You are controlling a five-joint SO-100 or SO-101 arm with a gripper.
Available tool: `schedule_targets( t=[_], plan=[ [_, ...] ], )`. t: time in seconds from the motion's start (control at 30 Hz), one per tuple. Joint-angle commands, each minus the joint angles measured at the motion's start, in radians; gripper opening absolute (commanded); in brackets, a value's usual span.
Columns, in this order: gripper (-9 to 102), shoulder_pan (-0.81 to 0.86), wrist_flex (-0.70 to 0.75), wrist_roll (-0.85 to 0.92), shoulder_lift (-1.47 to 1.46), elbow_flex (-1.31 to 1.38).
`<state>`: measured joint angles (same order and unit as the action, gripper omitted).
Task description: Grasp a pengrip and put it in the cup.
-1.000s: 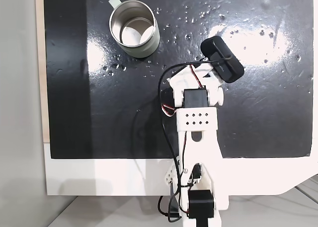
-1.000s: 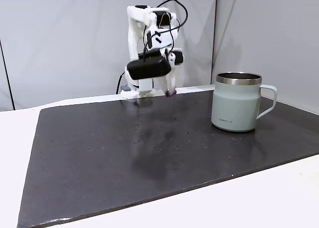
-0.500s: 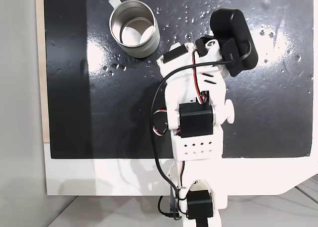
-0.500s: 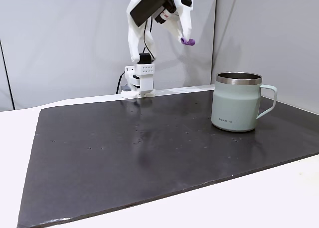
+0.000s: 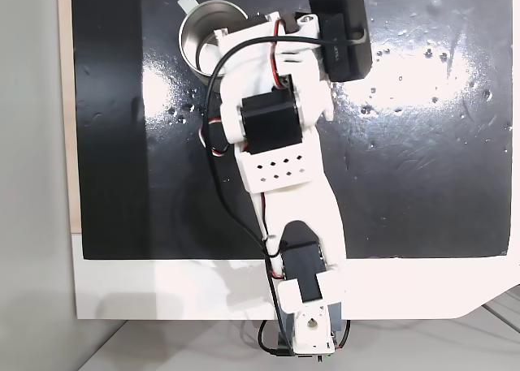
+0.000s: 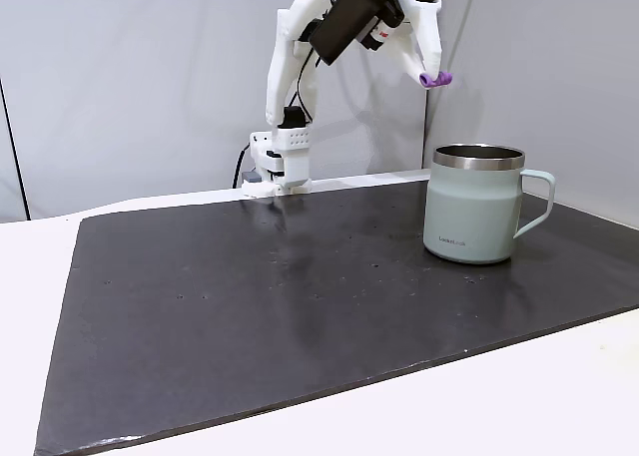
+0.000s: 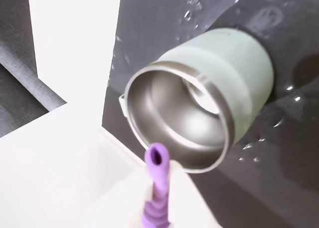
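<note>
A small light-purple ribbed pengrip [image 6: 435, 79] is held high in the air by my gripper [image 6: 429, 75], which is shut on it. In the wrist view the pengrip [image 7: 156, 180] sticks out from between the white fingers, its open end just short of the cup's [image 7: 199, 108] rim. The cup [image 6: 477, 203] is a pale grey-green steel mug with a shiny inside, upright on the black mat, handle to the right in a fixed view. Seen from above, the arm covers part of the cup [image 5: 200, 32] and hides the pengrip.
A black mat [image 6: 300, 306] covers most of the white table [image 6: 559, 396]. The arm's base [image 6: 280, 162] stands at the mat's far edge. Water-like droplets [image 5: 422, 54] speckle the mat near the cup. A grey wall stands behind.
The arm has risen off the mat with the pengrip and swung toward the cup; the pengrip went from near the mat to high up, close above the cup's side.
</note>
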<state>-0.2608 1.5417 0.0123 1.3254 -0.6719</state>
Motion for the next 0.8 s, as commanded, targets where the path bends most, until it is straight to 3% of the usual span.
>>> schedule_targets(
  t=[0.0,0.77],
  plan=[
    [0,-0.032,0.021,-0.051,-0.023,0.117],
    [4,-0.055,-0.008,-0.063,-0.155,0.186]
  ],
)
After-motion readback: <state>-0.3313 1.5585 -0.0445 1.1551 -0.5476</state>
